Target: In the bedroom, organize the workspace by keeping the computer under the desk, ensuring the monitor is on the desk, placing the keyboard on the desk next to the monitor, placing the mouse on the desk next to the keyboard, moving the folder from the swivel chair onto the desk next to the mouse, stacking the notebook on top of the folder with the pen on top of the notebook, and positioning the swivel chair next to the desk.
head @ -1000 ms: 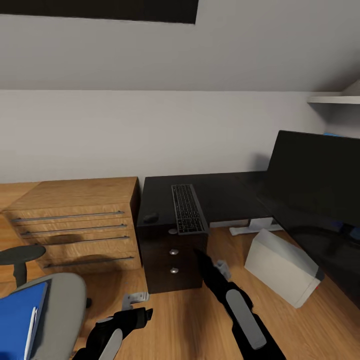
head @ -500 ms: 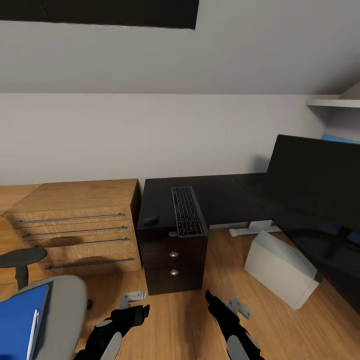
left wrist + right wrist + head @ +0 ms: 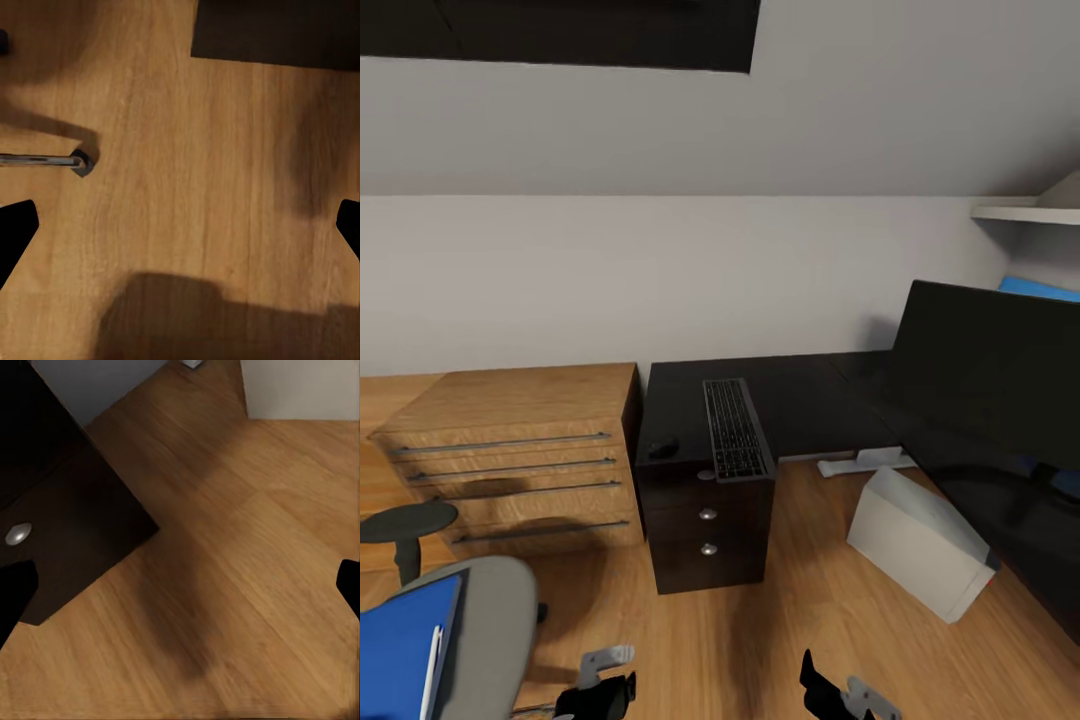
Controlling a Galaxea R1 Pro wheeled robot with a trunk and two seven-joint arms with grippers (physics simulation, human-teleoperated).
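Observation:
The black desk carries the keyboard and, to its left, the small black mouse. On the desk's right wing stands the wide black monitor. The grey computer lies tilted on the floor beside the desk. At the lower left, the swivel chair holds the blue folder, which has a thin pale strip along its edge. The notebook is out of view. My left gripper and right gripper are both open over bare wood floor, holding nothing.
A wooden drawer unit stands against the desk's left end. The desk's black drawers with silver knobs face me. A white shelf with something blue is at the upper right. A chrome chair leg lies near my left gripper.
Both arms have drawn back and down toward the bottom edge of the head view; the right one has left the drawer front. The view has shifted slightly.

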